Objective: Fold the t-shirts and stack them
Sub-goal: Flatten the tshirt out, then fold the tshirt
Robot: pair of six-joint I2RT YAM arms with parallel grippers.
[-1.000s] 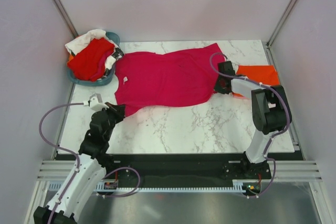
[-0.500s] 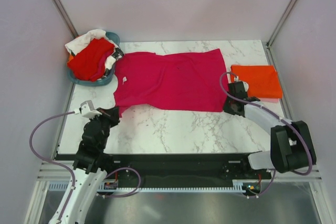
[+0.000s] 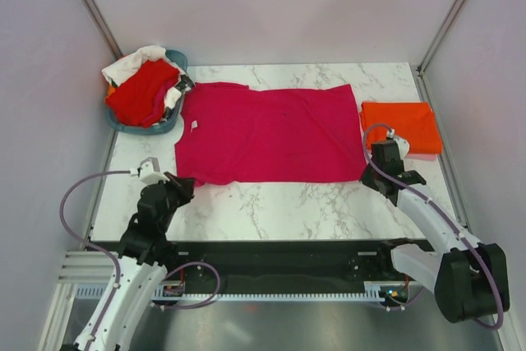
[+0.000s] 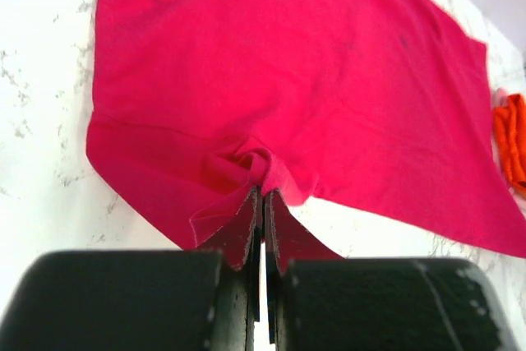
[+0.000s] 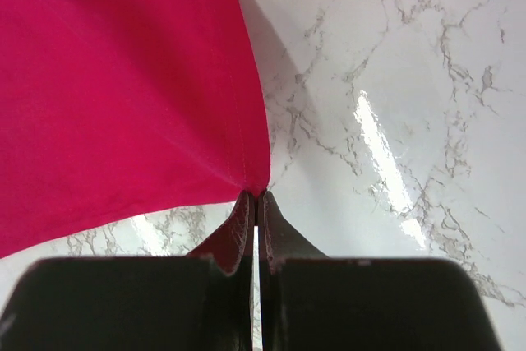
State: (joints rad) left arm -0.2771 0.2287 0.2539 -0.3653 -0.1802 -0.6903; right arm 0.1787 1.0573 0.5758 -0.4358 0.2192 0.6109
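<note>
Your left gripper (image 4: 263, 195) is pinched on a bunched fold at the near sleeve edge of the magenta t-shirt (image 3: 267, 133). Your right gripper (image 5: 255, 196) is pinched on its hem corner. The shirt lies flat ahead of both, stretched between them.

The heap in the teal basket (image 3: 177, 59), beyond the left gripper, is too bunched to count past one red t-shirt (image 3: 144, 92) and one white t-shirt (image 3: 131, 62).

One folded orange t-shirt (image 3: 403, 125) sits just beyond the right gripper. The left wrist view cuts it to a sliver. The right wrist view shows only magenta cloth and marble table (image 5: 394, 121).
</note>
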